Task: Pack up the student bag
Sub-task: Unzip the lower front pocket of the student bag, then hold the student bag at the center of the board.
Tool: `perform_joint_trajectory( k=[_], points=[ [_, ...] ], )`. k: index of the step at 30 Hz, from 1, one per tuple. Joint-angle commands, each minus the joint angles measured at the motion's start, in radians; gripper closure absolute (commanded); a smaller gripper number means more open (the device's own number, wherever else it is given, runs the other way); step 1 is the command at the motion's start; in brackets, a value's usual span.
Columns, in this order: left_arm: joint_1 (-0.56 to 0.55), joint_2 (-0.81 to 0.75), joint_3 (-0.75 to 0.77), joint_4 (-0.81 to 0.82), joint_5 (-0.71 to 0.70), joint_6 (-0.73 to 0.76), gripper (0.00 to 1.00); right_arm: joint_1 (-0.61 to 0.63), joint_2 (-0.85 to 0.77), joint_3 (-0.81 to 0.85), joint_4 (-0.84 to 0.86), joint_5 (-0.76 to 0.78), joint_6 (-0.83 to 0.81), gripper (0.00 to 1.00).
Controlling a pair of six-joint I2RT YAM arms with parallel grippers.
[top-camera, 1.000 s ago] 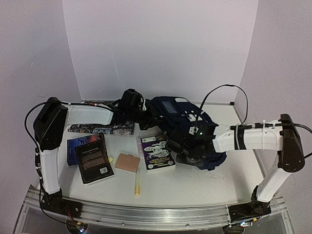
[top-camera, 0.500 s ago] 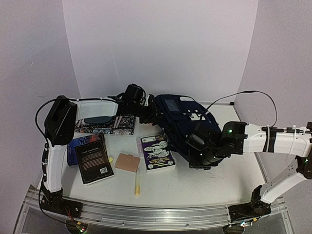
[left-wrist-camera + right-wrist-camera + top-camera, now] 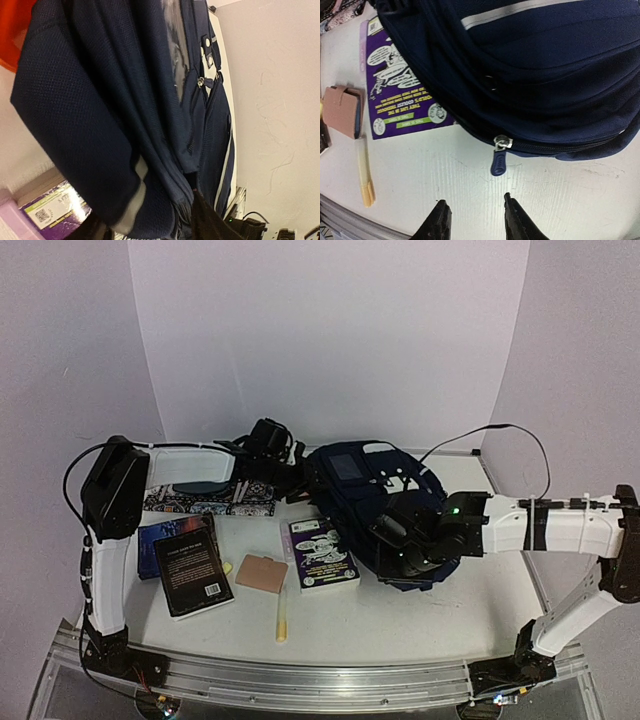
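The student bag [image 3: 365, 490], a large navy backpack with a thin pale stripe, lies at the middle back of the table. My left gripper [image 3: 297, 480] is at the bag's left side. In the left wrist view its fingers stand apart, and a fold of the student bag [image 3: 125, 125] with a grey stripe hangs between them. My right gripper [image 3: 398, 548] is at the bag's near edge, open and empty over the bare table [image 3: 545, 200]. A blue zipper pull [image 3: 498, 161] hangs from the closed zip of the student bag [image 3: 545, 75] just beyond the right gripper [image 3: 475, 206].
A purple comic book [image 3: 322, 553] lies left of the bag, partly under it. Beside it are a tan wallet [image 3: 262, 573], a yellow pen [image 3: 281, 615], a black book [image 3: 192, 575] on a blue one [image 3: 160, 533], and a patterned pencil case [image 3: 210, 502]. Walls close in at the back and sides.
Both grippers have opened from shut. The right gripper has let go of the bag's near edge and drawn back a little. The bag has shifted and settled on the table.
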Motion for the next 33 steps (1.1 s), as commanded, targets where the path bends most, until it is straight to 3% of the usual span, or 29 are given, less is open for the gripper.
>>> perform_joint_trajectory(
  k=[1,5,17,20,26,33],
  points=[
    [-0.013,-0.159,-0.060,0.042,-0.063,-0.006,0.43,-0.028,0.009,-0.058,0.001,0.034,0.019,0.59],
    [-0.023,-0.222,-0.153,0.043,-0.106,-0.030,0.36,-0.045,-0.008,-0.140,0.097,-0.007,-0.002,0.55],
    [-0.133,-0.309,-0.344,0.119,-0.154,-0.139,0.33,-0.110,0.005,-0.300,0.449,-0.128,-0.017,0.53],
    [-0.141,-0.308,-0.368,0.150,-0.146,-0.170,0.33,-0.124,0.013,-0.301,0.473,-0.136,-0.011,0.54],
    [-0.163,-0.287,-0.382,0.188,-0.129,-0.217,0.33,-0.134,0.054,-0.283,0.483,-0.136,0.006,0.66],
    [-0.195,-0.248,-0.381,0.238,-0.132,-0.254,0.33,-0.134,0.063,-0.279,0.476,-0.154,0.029,0.94]
  ],
)
